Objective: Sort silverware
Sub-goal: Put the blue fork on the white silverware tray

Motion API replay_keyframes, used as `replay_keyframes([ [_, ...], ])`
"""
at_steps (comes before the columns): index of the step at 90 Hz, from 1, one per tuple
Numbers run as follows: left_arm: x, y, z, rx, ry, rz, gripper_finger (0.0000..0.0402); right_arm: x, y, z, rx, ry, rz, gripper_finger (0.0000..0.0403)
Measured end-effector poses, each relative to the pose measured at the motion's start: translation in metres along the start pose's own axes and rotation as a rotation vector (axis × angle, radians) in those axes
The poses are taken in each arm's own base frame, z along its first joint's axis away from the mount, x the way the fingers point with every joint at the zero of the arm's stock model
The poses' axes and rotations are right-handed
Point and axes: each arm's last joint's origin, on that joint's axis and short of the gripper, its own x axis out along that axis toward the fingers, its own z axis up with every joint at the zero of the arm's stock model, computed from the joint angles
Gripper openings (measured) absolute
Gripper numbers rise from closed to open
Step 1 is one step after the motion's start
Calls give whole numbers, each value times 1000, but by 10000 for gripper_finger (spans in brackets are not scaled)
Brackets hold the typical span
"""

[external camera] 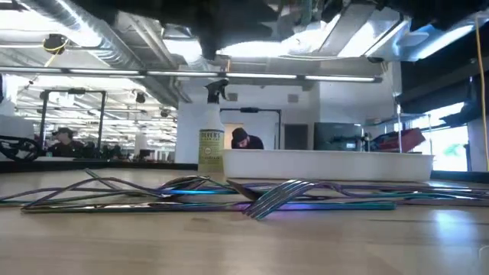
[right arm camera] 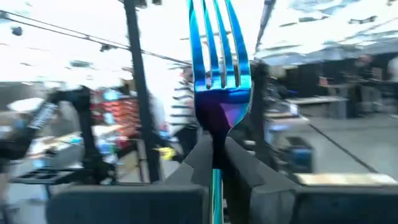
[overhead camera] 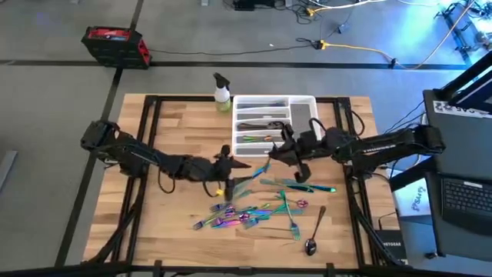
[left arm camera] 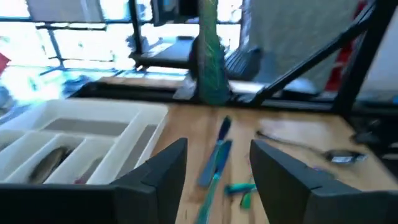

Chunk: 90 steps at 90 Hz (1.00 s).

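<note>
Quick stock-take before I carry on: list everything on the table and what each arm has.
Loose silverware: a heap, count unclear, iridescent teal, purple and pink, near middle of the table.
Dark spoon: one, at the heap's right edge.
Tray: one, white, compartmented, at the table's far edge, a few pieces already inside.
Spray bottle: one, yellowish liquid, dark trigger, just left of the tray.
Table: one, light wood.
People: at least two, in the room beyond the table.
Left gripper: fingers open, empty, above the heap's far-left edge.
Right gripper: shut on a blue-purple fork, beside the tray's near edge.
</note>
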Motion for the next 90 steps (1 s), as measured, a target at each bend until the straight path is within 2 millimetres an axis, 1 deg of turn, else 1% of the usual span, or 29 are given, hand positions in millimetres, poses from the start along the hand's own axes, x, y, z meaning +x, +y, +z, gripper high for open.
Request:
replay_keyframes([
  [11, 5, 16, 2, -19, -3, -69, 162, -3, -6, 6, 0, -27, 81, 0],
  [22, 9, 32, 6, -87, -30, -167, 162, -6, -17, 7, -11, -12, 94, 0],
  [26, 9, 37, 8, -113, -44, -176, 161, -7, -21, 8, -19, -15, 98, 0],
  [34, 11, 46, 8, -140, -42, -170, 151, -8, -29, 7, -38, -26, 104, 0],
  [45, 13, 57, 13, -169, -83, -236, 130, -4, -41, 6, -49, -19, 109, 0],
  [50, 16, 62, 16, -175, -89, -226, 123, 0, -46, 4, -49, -1, 127, 0],
  [62, 25, 76, 12, -217, -68, -157, 115, 9, -59, 5, -54, 22, 166, 0],
  [70, 27, 82, 14, -228, -74, -152, 115, 12, -67, 6, -56, 32, 180, 0],
  [78, 27, 83, 14, -223, -78, -150, 116, 11, -73, 8, -50, 40, 190, 0],
  [90, 27, 84, 14, -223, -75, -167, 137, 9, -80, 9, -47, 50, 190, 0],
])
